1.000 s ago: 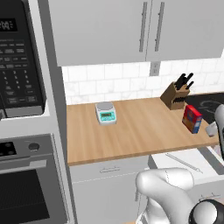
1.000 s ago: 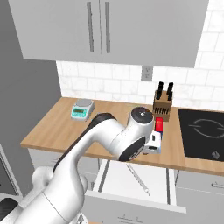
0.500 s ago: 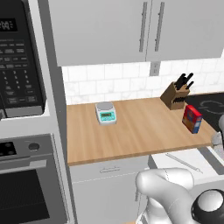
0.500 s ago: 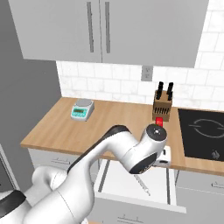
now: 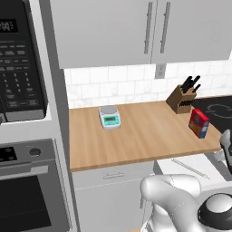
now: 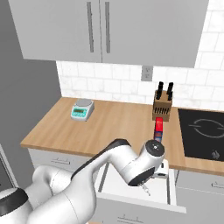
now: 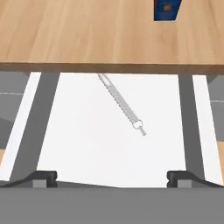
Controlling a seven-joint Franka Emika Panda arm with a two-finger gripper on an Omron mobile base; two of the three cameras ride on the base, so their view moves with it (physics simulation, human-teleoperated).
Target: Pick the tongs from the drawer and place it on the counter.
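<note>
Inside the open drawer, the tongs lie flat and diagonal on the pale floor, one end tucked under the counter edge, the looped end toward me. I hold the gripper above them, its fingertips spread wide and empty, looking straight down to line up a grab. A red-and-blue box stands on the wood just beyond, so the set-down spot should lie beside it.
</note>
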